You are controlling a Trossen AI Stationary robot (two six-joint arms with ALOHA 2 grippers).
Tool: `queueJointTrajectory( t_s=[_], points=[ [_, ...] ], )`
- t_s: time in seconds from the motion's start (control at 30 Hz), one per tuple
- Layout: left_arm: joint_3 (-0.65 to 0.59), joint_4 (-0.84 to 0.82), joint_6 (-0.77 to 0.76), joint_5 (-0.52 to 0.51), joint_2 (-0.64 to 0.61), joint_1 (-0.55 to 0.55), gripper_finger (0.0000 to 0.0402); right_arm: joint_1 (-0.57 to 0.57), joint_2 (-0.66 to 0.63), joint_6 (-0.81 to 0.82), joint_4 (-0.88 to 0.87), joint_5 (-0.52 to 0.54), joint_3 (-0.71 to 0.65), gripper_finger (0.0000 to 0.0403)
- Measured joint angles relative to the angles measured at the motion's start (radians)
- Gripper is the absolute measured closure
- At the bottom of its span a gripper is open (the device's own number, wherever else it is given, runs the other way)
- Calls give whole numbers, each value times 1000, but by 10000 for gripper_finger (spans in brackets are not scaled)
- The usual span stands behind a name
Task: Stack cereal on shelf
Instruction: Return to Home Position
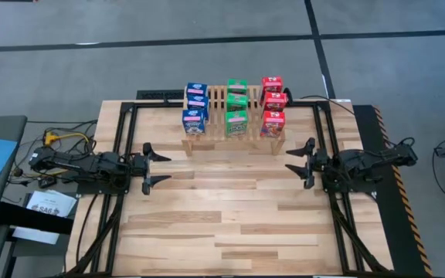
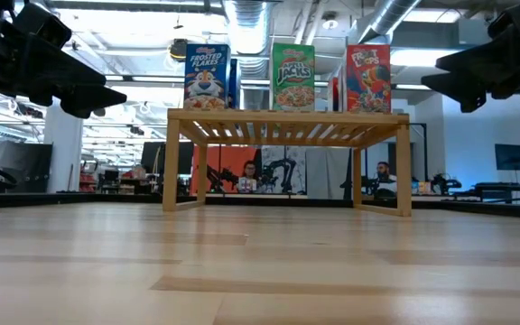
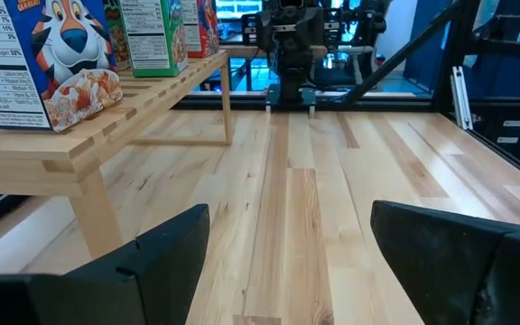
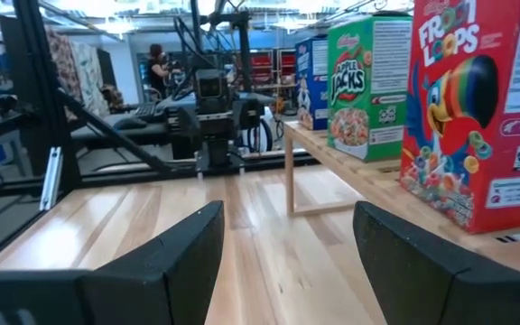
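Cereal boxes (image 1: pixel 236 122), nine in all, stand on a slatted wooden shelf (image 1: pixel 216 96) at the far side of a wood-plank worktop (image 1: pixel 230 208), with a robot arm lying at each side.

The worktop runs in pale and darker planks from the shelf toward the near edge. The shelf stands on short legs, its long side turned to the open planks, and is fully on the worktop.

The left arm (image 1: pixel 83 166) lies low over the worktop's left edge. The left gripper (image 1: pixel 163 167) points inward, its fingers spread wide with only bare planks between them. The right arm (image 1: pixel 361 166) lies the same way at the right edge. The right gripper (image 1: pixel 293 161) is also spread wide and empty. The two grippers face each other, well apart, both on the near side of the shelf and touching none of the boxes.

On the slats the boxes form three lines running front to back, three deep and all upright. The blue boxes (image 1: pixel 196 104) are on the left, the green boxes (image 1: pixel 237 101) in the middle, and the red boxes (image 1: pixel 274 101) on the right, with gaps between the lines. From worktop height, one printed front of each colour shows side by side.

Beyond the shelf, people (image 2: pixel 382 171) sit in the room behind.
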Motion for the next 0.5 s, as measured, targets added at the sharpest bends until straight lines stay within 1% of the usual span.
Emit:
queueJointTrajectory(
  t_s=[0.23,0.5],
  points=[
    [0,0,0,0,0,0,104,30,0,0,0,0,0,131],
    [0,0,0,0,0,0,104,28,0,0,0,0,0,131]
  ],
)
